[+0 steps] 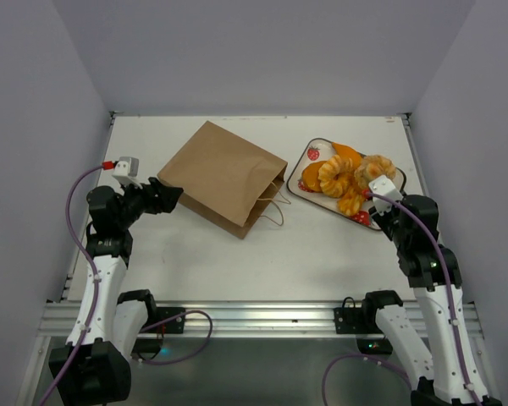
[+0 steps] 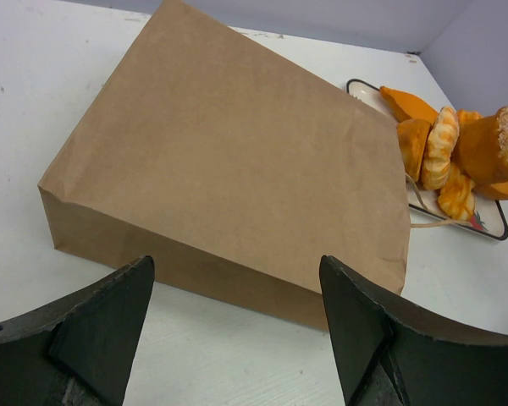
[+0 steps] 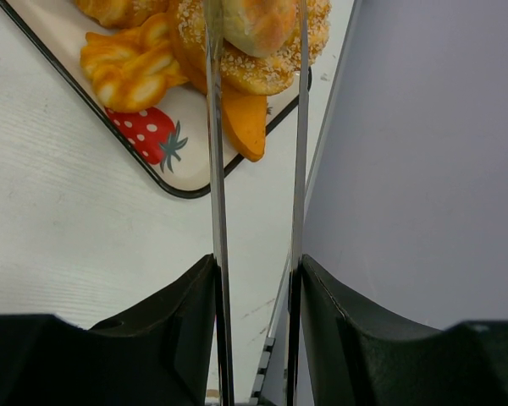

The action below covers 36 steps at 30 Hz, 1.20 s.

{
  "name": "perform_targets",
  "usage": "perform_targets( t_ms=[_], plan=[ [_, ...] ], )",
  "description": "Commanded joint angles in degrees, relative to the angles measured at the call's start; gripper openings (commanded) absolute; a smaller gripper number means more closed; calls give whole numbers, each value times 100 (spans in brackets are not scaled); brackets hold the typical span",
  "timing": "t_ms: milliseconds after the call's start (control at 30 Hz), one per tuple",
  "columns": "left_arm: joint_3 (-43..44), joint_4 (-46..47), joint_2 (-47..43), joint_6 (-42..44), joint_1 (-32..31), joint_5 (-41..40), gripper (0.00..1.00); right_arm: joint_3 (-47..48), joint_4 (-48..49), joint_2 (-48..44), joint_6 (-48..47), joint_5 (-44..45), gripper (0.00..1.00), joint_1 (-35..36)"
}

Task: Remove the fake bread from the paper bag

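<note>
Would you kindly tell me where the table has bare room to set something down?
Free: the broad table strip in front of the paper bag and tray; also behind the bag. Crowded: the tray, heaped with bread.

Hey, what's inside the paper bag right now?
Only the outside shows: the paper bag lies on its side and its brown wall covers the inside, so whether anything remains in it cannot be seen.

Even, soft light; perhaps blurred jaws.
</note>
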Motion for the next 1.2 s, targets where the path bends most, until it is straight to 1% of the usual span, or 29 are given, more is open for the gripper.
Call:
perform_targets(
  t_ms=[0, 867, 967, 1167],
  plan=[
    [17, 57, -3, 119, -51, 2, 82, 282, 29, -48, 116, -93, 45, -27],
    [26, 145, -73, 171, -139, 212, 83, 528, -164, -13, 239, -770, 45, -27],
    [35, 171, -126, 215, -218, 274, 82, 581, -260, -4, 291, -1024, 45, -27],
    [62, 197, -381, 452, -806, 257, 82, 660, -349, 145, 555, -2183, 43, -27]
  ],
)
